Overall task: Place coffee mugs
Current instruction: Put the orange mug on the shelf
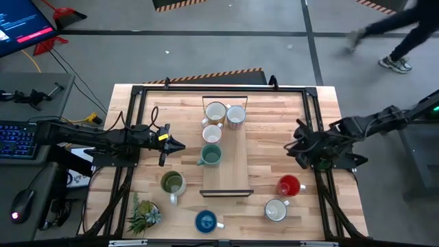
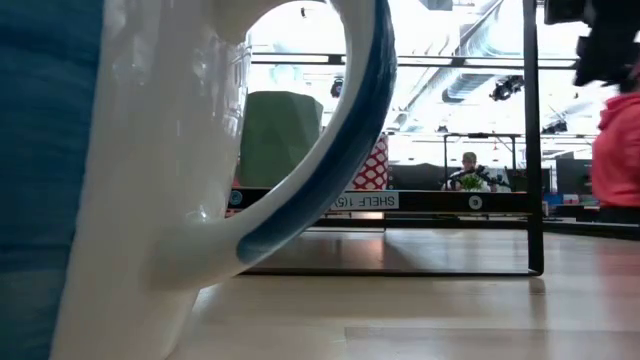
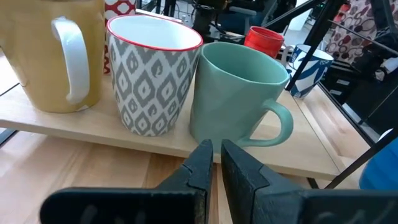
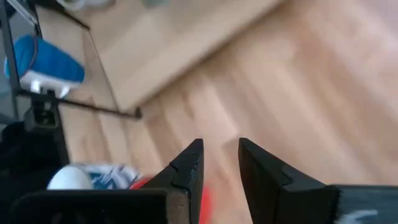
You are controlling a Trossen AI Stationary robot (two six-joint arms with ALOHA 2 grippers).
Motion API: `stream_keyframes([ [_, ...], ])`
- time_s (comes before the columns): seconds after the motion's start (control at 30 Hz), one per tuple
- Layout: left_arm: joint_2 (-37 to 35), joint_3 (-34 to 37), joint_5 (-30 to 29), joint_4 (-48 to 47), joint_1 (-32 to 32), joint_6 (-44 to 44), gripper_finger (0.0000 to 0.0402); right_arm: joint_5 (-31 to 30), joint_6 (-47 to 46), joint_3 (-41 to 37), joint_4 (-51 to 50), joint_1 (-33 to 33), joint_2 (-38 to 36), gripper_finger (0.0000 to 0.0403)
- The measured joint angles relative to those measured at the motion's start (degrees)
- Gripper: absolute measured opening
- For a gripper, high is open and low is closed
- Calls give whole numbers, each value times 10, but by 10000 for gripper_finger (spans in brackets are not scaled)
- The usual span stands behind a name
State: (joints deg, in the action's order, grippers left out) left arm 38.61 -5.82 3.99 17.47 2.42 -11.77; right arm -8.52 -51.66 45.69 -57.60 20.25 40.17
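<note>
On the left of the wooden worktop (image 1: pixel 274 130), the left end effector (image 1: pixel 180 145) hangs just beside the raised wooden shelf board (image 1: pixel 236 161) that runs down the middle, its fingers (image 3: pixel 200 167) nearly pressed together with only a thin slit between them and nothing pinched. Directly in front of it, on the shelf, stands the teal-green mug (image 1: pixel 210 155), its handle turned toward that end effector. Farther along the same board sit a patterned white mug with a red rim (image 1: pixel 211 133), a mustard-yellow mug (image 1: pixel 215 112) and a second patterned mug (image 1: pixel 236 116) beside it. Off the shelf, on the near-left part of the worktop, an olive-green mug (image 1: pixel 172 183) stands by a small spiky potted plant (image 1: pixel 144 215), and a blue mug (image 1: pixel 206 221) sits at the near edge, so close to the low camera that its handle (image 2: pixel 330 140) fills that view. To the right of the shelf, a red mug (image 1: pixel 289 185) and a white mug (image 1: pixel 276 210) stand near each other. Above and behind them hovers the right end effector (image 1: pixel 296 145), its fingers (image 4: pixel 186 168) partly spread and empty. A person (image 1: pixel 398 34) walks across the floor beyond the far right corner.
</note>
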Motion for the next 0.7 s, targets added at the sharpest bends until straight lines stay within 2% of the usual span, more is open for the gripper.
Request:
stream_keyframes([
  [0.23, 0, 0, -1, 0, 0, 0, 23, 45, -94, -3, 10, 54, 50, 83],
  [0.53, 0, 0, -2, 0, 0, -1, 23, 19, -138, -3, -2, 111, 111, 83],
  [0.7, 0, 0, -2, 0, 0, -1, 23, 32, -173, -3, 0, 134, 133, 83],
])
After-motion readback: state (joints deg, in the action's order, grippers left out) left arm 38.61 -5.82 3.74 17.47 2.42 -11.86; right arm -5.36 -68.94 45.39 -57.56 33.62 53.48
